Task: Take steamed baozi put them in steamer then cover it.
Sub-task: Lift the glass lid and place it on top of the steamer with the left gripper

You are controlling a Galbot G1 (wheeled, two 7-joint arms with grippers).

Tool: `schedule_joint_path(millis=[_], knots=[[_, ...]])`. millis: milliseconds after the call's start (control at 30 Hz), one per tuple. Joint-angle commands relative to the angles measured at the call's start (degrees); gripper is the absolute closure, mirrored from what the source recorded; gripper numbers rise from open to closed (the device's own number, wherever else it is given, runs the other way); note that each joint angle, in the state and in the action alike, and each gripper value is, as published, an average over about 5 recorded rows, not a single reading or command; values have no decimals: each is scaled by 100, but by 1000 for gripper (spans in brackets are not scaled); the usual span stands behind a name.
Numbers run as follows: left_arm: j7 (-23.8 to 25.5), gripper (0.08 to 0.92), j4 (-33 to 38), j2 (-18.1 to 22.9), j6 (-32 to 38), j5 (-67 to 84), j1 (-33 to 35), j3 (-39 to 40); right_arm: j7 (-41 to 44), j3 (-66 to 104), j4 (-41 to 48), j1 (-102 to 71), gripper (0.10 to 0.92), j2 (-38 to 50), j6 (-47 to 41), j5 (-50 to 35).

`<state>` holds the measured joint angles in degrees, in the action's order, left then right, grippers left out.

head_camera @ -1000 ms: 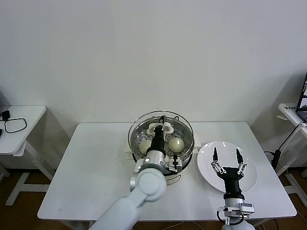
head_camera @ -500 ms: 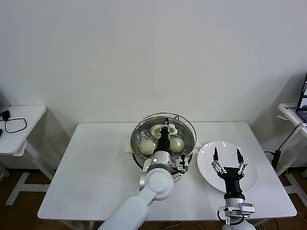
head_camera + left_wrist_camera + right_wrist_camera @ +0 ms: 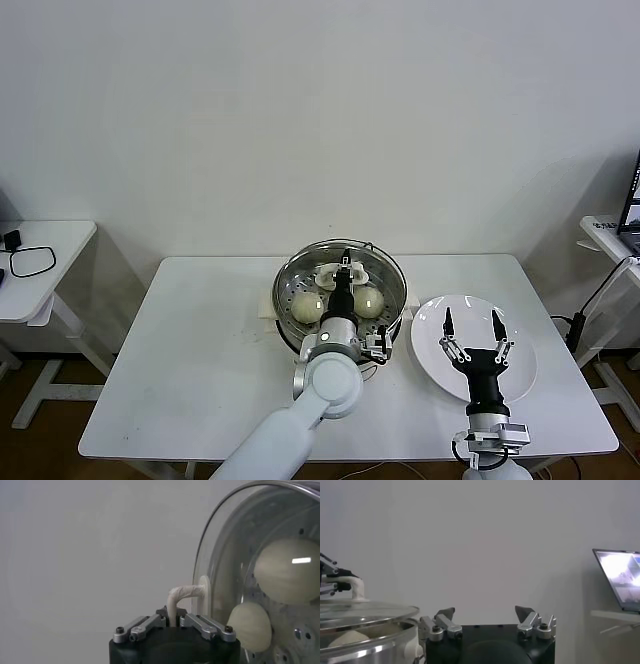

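The steamer (image 3: 285, 300), a shiny steel pot, stands at the middle back of the white table. The round glass lid (image 3: 385, 272) lies over its mouth, close above the rim (image 3: 375, 647). My left gripper (image 3: 345, 270) is shut on the lid's cream handle (image 3: 180, 594). Two steamed baozi (image 3: 306, 306) (image 3: 369, 301) show through the glass inside the pot, and also in the left wrist view (image 3: 287, 570) (image 3: 252, 625). My right gripper (image 3: 471, 325) hangs open and empty over the white plate (image 3: 430, 345); its fingers (image 3: 445, 615) stand wide apart.
The plate lies right of the steamer and holds nothing. A side table with a black cable (image 3: 30, 262) stands at the far left. A laptop (image 3: 620, 577) sits on a shelf at the far right. Bare tabletop (image 3: 200, 360) stretches left of the pot.
My left gripper has carried the lid a little to the right and down, so it now sits squarely over the steamer. The right arm has not moved.
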<state>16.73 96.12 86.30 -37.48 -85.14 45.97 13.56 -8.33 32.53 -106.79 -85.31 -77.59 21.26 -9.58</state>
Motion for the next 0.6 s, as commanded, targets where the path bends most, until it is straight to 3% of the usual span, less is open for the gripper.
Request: schedule_joint_path(millis=[33,600], knots=[[-32,804,-89,41,28,-30,0,-18,3,-14,22,16,203,-2,6,2],[-53,804,-128,8,88,-22,103,-62,8,-68,71,91,203,-23,-3,20]])
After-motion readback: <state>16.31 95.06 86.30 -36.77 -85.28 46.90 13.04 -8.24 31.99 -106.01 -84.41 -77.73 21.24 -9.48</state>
